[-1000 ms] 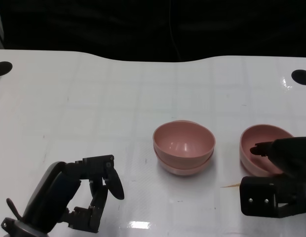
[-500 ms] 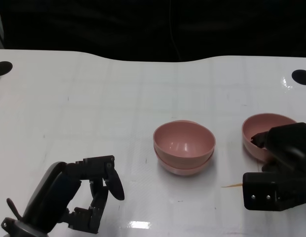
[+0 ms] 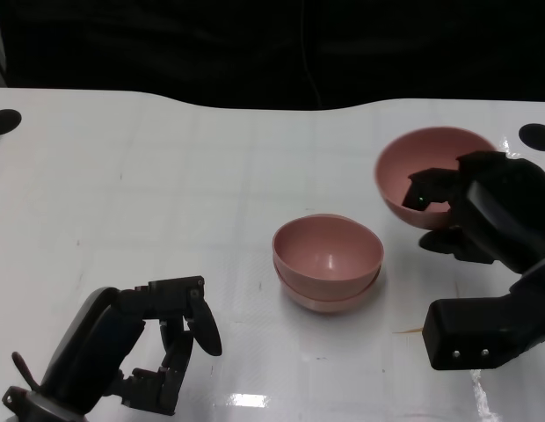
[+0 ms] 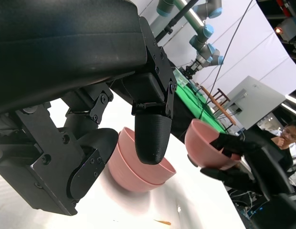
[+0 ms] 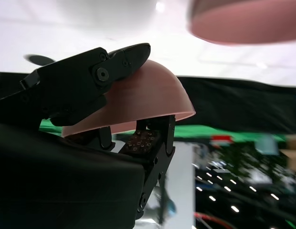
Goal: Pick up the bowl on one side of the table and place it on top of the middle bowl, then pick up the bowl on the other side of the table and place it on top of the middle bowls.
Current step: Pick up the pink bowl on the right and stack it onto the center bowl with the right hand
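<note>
Head view: white table (image 3: 167, 176); at its centre a stack of two pink bowls (image 3: 327, 261), one nested in the other, which suggests the first side bowl is already placed and the stack is now the target. Right hand (image 3: 483, 211), above the table to the right of the stack and a little farther back, pinches the rim of a third pink bowl (image 3: 424, 171), a finger inside the wall and the rest outside; the bowl is clear of the table and tipped with its mouth partly toward the camera, a consequence, most likely, of holding it by one edge only. Bowl and stack are well apart; carrying across and levelling remain to be done. Left hand (image 3: 163, 338) rests low at the near left, fingers curled loosely with gaps between them, holding nothing, parked out of the way. Left wrist view: the left hand's own fingers (image 4: 150, 138) fill the foreground with nothing between them; beyond them the stack (image 4: 138, 167) sits on the table, and the carried bowl (image 4: 205, 148) hangs in the air beside it in the right hand (image 4: 234, 160). A person sits at the far edge. Right wrist view: the carried bowl (image 5: 138, 105) is clamped at its rim between the black fingers (image 5: 98, 78), its outer wall showing; a blurred pink rim at the frame's edge is probably the stack, though I cannot tell for certain.
</note>
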You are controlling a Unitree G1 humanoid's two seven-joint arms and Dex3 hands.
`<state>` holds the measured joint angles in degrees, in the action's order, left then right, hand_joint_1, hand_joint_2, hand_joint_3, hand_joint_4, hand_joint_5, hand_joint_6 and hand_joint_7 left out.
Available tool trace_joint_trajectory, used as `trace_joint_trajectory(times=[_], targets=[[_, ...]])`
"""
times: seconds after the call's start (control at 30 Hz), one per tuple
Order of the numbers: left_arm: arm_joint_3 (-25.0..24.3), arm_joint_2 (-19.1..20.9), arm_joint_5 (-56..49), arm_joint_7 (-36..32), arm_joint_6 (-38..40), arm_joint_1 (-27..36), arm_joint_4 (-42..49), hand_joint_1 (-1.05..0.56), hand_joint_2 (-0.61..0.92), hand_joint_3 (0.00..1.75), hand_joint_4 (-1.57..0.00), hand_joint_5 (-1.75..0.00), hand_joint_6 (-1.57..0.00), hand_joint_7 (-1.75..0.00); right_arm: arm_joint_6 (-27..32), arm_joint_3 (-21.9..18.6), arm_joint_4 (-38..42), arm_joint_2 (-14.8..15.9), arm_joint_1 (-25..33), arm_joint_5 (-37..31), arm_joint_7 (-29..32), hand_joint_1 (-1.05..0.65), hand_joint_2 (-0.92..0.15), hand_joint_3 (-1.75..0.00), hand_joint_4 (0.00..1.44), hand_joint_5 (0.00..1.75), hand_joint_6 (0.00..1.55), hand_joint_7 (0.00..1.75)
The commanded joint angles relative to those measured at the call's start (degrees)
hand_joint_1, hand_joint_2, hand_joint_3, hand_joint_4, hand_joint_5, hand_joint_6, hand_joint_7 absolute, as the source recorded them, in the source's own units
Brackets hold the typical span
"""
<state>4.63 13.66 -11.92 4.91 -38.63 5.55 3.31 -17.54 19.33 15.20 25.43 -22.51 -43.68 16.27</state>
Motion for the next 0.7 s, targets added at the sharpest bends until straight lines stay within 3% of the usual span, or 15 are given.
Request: trace_joint_trajectory(times=[0.03,0.2,0.33,0.43,0.57,0.7], targets=[[-0.4,0.8,-0.2,0.3,0.4,0.1,0.0,0.08,0.19,1.66,-0.95,-1.65,-0.87,-1.45,-5.4,-1.0,0.5,-0.9,-2.5,5.3,-2.3,-0.05,-0.36,-1.16,0.95,1.75,0.84,1.50],[-0.5,0.8,-0.2,0.1,-0.2,-0.1,0.5,0.09,0.19,1.66,-0.95,-1.65,-0.87,-1.44,-15.3,0.2,8.1,-2.7,-6.5,8.3,-3.0,-0.06,-0.24,-1.39,0.96,1.75,0.85,1.50],[-0.4,0.7,-0.4,0.1,-0.1,0.0,0.2,0.09,0.19,1.66,-0.96,-1.64,-0.87,-1.44,-20.9,1.7,13.8,-4.6,-9.4,8.3,-3.5,-0.11,-0.26,-1.41,0.95,1.75,0.85,1.53],[-0.4,0.7,-0.6,0.0,-0.2,0.0,0.2,0.09,0.19,1.66,-0.96,-1.64,-0.87,-1.44,-21.8,2.2,15.5,-5.5,-10.3,8.2,-5.2,-0.12,-0.29,-1.39,0.94,1.75,0.82,1.57],[-0.4,0.6,-0.8,-0.1,-0.2,0.1,0.0,0.07,0.18,1.67,-0.96,-1.65,-0.87,-1.45,-22.4,3.3,17.9,-6.8,-11.1,7.2,-5.9,-0.14,-0.41,-1.14,0.93,1.75,0.77,1.63],[-0.3,0.5,-0.7,0.0,-0.3,0.1,-0.1,0.07,0.18,1.66,-0.96,-1.65,-0.87,-1.45,-23.5,3.7,20.1,-7.7,-11.6,7.7,-6.3,-0.16,-0.46,-1.03,0.93,1.75,0.74,1.69]])
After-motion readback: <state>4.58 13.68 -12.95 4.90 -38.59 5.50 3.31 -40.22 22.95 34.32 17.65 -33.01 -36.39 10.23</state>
